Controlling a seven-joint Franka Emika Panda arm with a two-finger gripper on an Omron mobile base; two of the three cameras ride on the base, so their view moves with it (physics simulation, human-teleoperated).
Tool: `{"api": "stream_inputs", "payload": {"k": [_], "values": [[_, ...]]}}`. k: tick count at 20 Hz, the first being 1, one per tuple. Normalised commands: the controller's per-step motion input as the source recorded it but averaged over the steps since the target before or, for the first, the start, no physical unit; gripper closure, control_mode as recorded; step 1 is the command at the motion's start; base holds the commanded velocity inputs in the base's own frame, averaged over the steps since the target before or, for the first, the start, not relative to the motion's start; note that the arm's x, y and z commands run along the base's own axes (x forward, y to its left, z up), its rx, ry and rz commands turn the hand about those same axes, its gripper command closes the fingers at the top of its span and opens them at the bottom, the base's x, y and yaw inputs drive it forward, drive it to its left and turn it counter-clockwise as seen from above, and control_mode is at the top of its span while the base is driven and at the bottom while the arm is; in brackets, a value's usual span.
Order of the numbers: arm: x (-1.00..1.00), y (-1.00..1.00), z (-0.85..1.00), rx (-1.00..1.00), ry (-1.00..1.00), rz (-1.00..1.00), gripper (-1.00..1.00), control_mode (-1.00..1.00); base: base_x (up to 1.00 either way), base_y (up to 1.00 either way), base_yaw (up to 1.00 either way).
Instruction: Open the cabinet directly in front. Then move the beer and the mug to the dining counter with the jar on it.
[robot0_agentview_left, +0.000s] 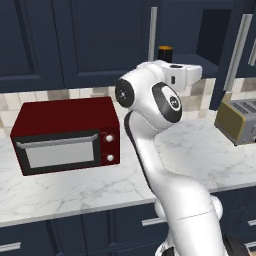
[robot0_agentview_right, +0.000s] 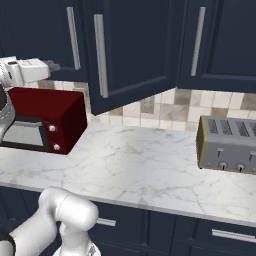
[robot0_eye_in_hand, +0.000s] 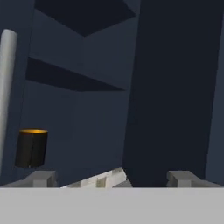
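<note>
**Cabinet's open, gripper aimed inside**

You've got the dark navy upper wall cabinet (robot0_agentview_left: 200, 35) with its doors swung out, long silver bar handles (robot0_agentview_right: 100, 55) showing. The short black mug with the orange-yellow top (robot0_eye_in_hand: 31, 148) sits on the cabinet's lower shelf, off to the left in your hand view. Your gripper (robot0_eye_in_hand: 111, 177) is spread wide and released, nothing between the fingers. Below on the marble tabletop (robot0_agentview_right: 140, 165): red microwave (robot0_agentview_left: 67, 132), grey toaster (robot0_agentview_right: 227, 145).

Base views flank the arm, sharing the microwave (robot0_agentview_left: 67, 135); hand view seemingly nears the cabinet (robot0_eye_in_hand: 87, 87).
</note>
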Motion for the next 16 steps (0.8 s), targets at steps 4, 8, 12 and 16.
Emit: {"api": "stream_inputs", "payload": {"k": [4,8,12,16], "values": [[0.79,-0.08,0.0,0.0,0.15,0.0,-1.0,-1.0,0.0,0.0,0.0],[0.65,-0.51,0.0,0.0,0.08,-0.04,-1.0,-1.0,0.0,0.0,0.0],[0.72,-0.44,0.0,0.0,0.1,-0.1,-1.0,-1.0,0.0,0.0,0.0],[0.54,-0.64,0.0,0.0,0.05,-0.13,-1.0,-1.0,0.0,0.0,0.0]]}}
